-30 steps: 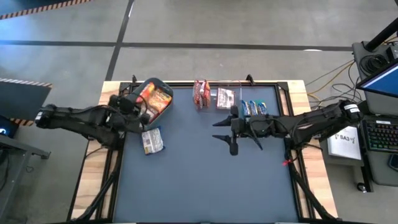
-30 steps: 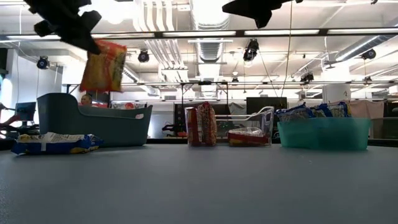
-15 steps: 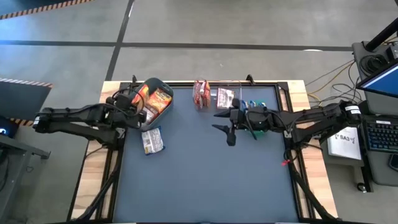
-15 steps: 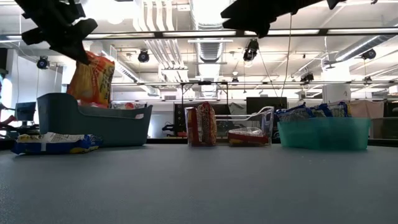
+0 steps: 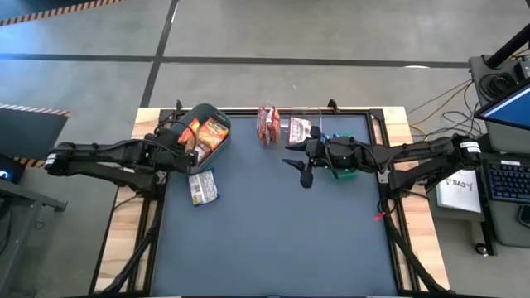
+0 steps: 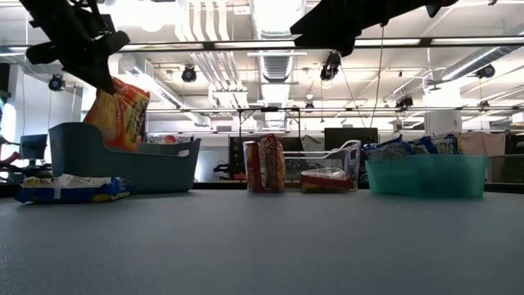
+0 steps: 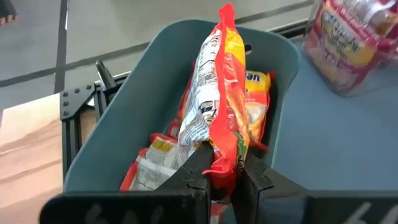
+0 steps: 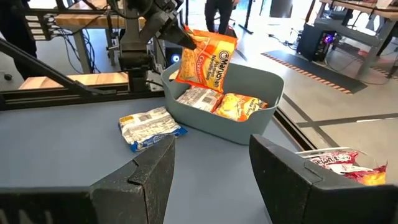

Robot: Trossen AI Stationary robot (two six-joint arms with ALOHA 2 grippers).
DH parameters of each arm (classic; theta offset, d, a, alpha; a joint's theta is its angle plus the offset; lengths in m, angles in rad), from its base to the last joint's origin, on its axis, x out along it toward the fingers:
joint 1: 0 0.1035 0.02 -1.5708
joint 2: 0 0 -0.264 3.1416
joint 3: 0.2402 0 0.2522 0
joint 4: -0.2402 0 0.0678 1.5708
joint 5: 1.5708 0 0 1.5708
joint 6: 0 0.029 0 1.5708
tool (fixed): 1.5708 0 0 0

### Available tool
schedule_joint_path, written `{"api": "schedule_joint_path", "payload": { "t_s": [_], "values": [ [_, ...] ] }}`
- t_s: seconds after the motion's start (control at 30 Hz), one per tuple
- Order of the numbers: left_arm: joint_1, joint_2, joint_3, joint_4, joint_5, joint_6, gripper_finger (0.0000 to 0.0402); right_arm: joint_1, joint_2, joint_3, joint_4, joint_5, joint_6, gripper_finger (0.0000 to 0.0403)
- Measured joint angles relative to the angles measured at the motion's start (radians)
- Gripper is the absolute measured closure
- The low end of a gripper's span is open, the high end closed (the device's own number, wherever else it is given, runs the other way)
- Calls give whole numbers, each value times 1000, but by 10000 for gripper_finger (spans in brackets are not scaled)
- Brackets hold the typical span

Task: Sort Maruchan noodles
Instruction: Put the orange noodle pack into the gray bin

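As the left hand (image 7: 217, 177) has lowered, its clamped orange packet (image 7: 221, 106) now dips into the grey bin (image 5: 217, 112) at 11 o'clock. Drop looks imminent. Right hand (image 5: 303, 165) hangs open, empty, near centre.

The left pincer (image 7: 221, 171) is pinched tight, up high at the far left. The right pincer (image 5: 303, 164) hangs half open near the middle.

Two dark, slim multi-joint arms; black cabling along links; black angular jaws; white band near right arm's base.
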State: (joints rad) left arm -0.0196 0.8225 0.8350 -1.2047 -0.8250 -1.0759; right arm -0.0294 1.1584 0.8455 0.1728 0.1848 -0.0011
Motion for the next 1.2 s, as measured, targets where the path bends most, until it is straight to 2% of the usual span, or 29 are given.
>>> {"api": "schedule_joint_path", "payload": {
  "t_s": [0.17, 0.4, 1.2],
  "values": [
    [0, 15, -3, 7, 8, 0, 386, -8, 0, 0, -4, 0, -1, 209],
    [0, 27, -5, 113, 59, 57, 381, -24, 1, 0, -14, 0, -1, 209],
    [0, 35, -62, 140, 59, 45, 380, -24, 2, -2, -19, 0, -13, 209]
  ]
}}
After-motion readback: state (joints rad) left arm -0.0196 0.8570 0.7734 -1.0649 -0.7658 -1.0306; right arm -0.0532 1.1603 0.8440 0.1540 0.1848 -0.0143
